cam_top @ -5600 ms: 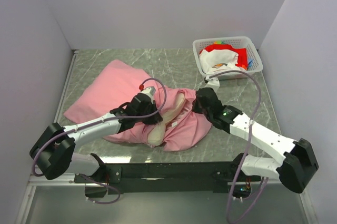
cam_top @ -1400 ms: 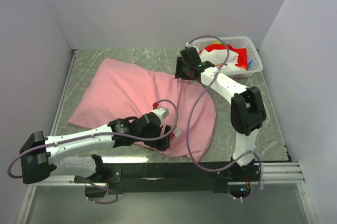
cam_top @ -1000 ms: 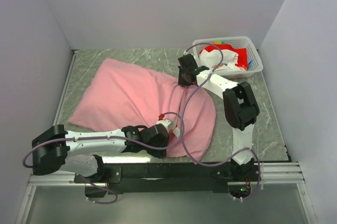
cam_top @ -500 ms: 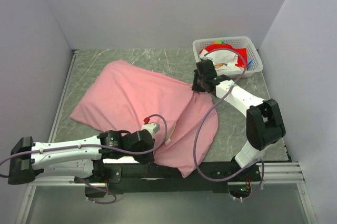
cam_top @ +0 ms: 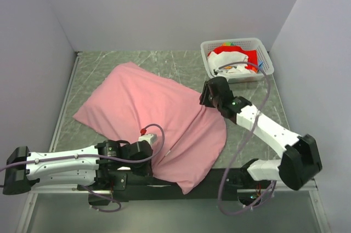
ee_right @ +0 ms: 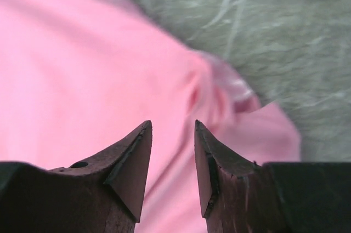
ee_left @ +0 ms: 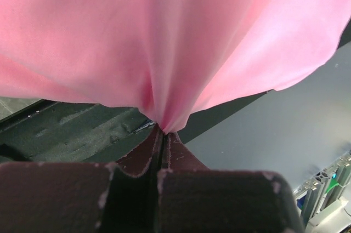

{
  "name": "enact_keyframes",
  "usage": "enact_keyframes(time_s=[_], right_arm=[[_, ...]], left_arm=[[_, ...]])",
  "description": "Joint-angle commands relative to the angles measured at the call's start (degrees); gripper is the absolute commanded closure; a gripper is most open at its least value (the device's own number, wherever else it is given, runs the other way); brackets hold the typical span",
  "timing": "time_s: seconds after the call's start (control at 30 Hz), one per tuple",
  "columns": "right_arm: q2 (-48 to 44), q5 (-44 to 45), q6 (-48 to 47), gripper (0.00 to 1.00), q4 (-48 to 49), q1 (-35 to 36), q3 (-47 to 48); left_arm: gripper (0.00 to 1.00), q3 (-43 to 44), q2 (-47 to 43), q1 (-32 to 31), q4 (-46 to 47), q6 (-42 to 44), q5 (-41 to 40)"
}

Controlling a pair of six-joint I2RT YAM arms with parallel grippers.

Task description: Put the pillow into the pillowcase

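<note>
Here, one pink pillowcase (cam_top: 148,101), seemingly stuffed: left tool (ee_left: 163,134) clenches its hem, right tool (ee_right: 171,126) hangs released.

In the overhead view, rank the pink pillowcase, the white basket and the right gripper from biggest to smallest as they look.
1. pillowcase, by far the largest.
2. white basket.
3. right gripper, clearly the smallest, even though it may sit a little nearer the camera than the other two.

Left hand (ee_left: 163,131) lies low, clamped tight on the pillowcase (ee_left: 164,35); right hand (ee_right: 173,126) reaches forward, jaws parted.
</note>
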Motion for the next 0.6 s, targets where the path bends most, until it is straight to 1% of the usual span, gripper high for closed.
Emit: enact_keyframes(time_s=[0.0,0.07,0.1,0.17,0.23,0.3,0.47,0.5,0.57], right_arm=[[-5.8,6.4,3.6,0.57,0.8,5.3,-5.0],[-6.9,6.3,5.1,0.6,0.7,8.2,-6.6],[-8.2,6.9,6.3,0.64,0.3,9.0,-8.3],[-9.9,6.9,7.3,0.65,0.8,10.3,-10.6],[-12.5,5.4,8.6,0.63,2.8,10.4,-14.3],[-12.4,3.7,9.0,0.61,4.6,10.3,-15.9],[-8.2,1.1,9.4,0.54,8.0,10.3,-15.0],[-7.5,0.5,9.5,0.51,8.9,10.3,-14.7],[-5.2,0.1,9.6,0.5,10.0,10.3,-14.3]], left_arm=[[0.99,0.8,1.1,-0.6,1.5,-0.2,1.4],[0.99,1.2,1.1,-0.7,1.3,0.0,1.0],[0.99,1.4,1.1,-0.6,1.3,0.2,1.0],[0.99,1.7,1.0,-0.7,0.7,0.3,0.7],[0.99,1.6,1.0,-0.8,0.8,0.2,0.7],[0.99,1.5,1.0,-0.8,1.1,0.1,0.9],[0.99,2.1,1.1,-0.8,0.6,0.2,0.7],[0.99,2.1,1.0,-0.9,0.7,0.2,0.7],[0.99,2.1,1.1,-0.9,0.7,0.3,0.5]])
